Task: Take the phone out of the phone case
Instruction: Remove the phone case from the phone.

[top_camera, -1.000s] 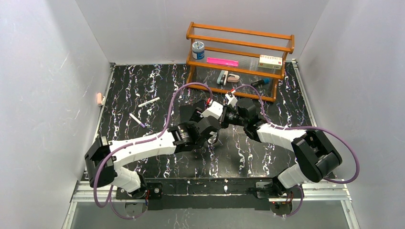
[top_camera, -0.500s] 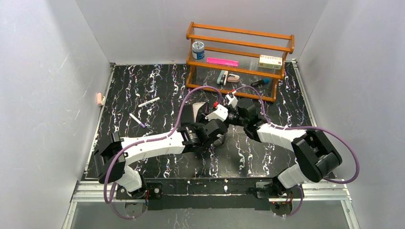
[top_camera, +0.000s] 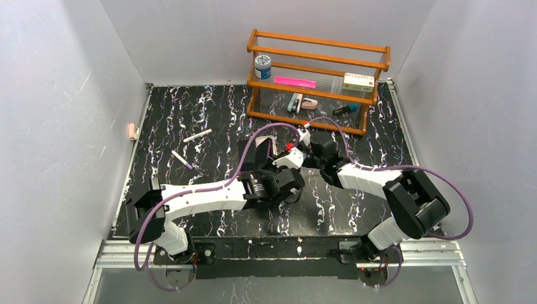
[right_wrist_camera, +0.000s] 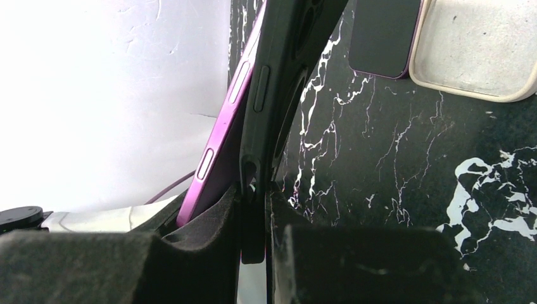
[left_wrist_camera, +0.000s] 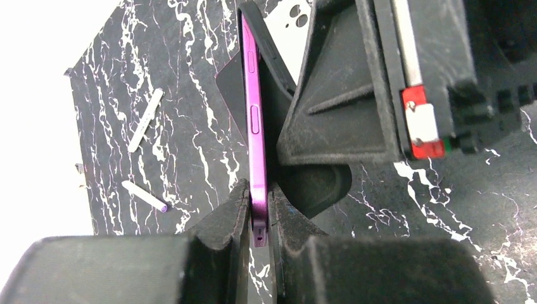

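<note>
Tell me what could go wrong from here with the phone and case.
1. The left gripper pinches only one end of the purple phone; a pull may slip it free.
2. The right gripper holds the black case by a narrow edge, so it may twist loose.
3. The phone's far end still looks seated; forcing it could drop both.
</note>
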Robot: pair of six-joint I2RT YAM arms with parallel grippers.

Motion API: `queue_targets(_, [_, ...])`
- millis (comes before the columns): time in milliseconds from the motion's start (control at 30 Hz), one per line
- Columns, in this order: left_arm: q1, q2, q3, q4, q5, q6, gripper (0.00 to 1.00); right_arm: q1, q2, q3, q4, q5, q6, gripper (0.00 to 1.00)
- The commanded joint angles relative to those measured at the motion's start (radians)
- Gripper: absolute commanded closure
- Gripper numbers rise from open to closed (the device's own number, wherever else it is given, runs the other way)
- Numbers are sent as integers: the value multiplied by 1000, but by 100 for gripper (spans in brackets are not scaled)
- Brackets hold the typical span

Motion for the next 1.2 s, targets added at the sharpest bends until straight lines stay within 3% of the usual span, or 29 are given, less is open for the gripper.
queue_targets(0, [-53,-86,23,-24,14,-64,100,-29,44,102,29,156,-30,99])
queue_targets(300, [-53,-164,21,-69,20,-85,100,-95,98,127,-27,200,-100,99])
queue_targets(567, [14,-138,14,-162,-87,-65,100,-152,66,106,-86,157,-280,99])
queue_targets(833, [226,-126,-69,-121,-16,141,100,-221,48,43,-59,18,-401,99])
queue_targets(967, [288,-82,-131,-39,11,273,100,-268,67,28,-33,-75,-410,99])
queue_targets(1167, [339,-2,-174,65,33,349,100,-312,85,8,-6,-142,-414,99])
